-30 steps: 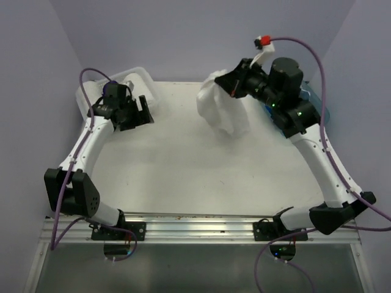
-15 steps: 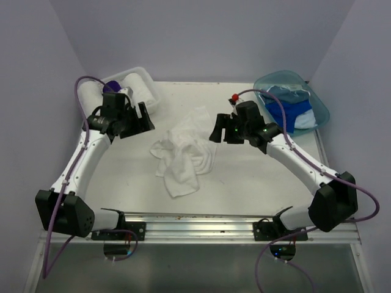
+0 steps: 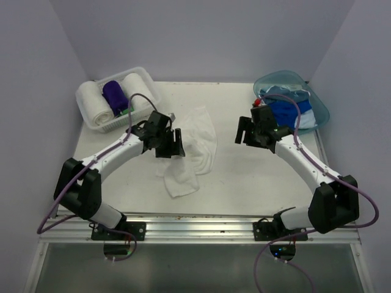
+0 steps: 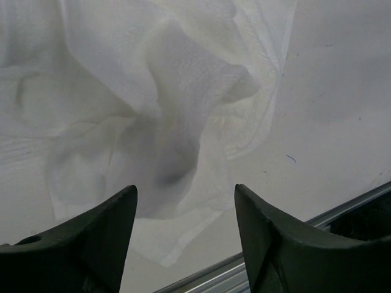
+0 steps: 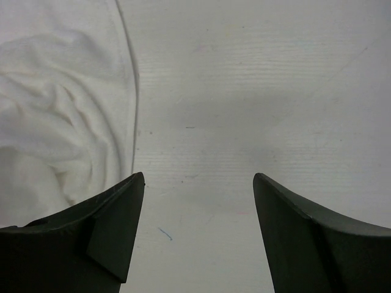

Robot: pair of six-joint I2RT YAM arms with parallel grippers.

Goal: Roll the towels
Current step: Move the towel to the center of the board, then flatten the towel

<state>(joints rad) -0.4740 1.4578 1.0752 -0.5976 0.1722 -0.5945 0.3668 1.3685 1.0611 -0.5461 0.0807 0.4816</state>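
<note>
A crumpled white towel [image 3: 192,149] lies loose on the table, unrolled. My left gripper [image 3: 174,148] hovers over its left edge, open, with the towel's folds [image 4: 153,91] below and nothing between the fingers. My right gripper [image 3: 247,135] stands open over bare table just right of the towel, whose edge [image 5: 55,122] shows at the left of the right wrist view. Two rolled white towels [image 3: 91,101], a purple roll [image 3: 114,94] and a bit of green [image 3: 125,111] sit in the basket. Royal blue [image 3: 287,113] and pale blue [image 3: 299,91] towels lie in the tub.
The white lattice basket [image 3: 146,76] stands at the back left corner. The translucent teal tub [image 3: 321,116] is at the back right. A metal rail [image 3: 195,218] runs along the table's near edge, close to the towel's lower corner. Grey walls close in three sides.
The right gripper let go of the white towel, which dropped to the table, and pulled back to the right. The left arm swung from the basket to the towel's left edge.
</note>
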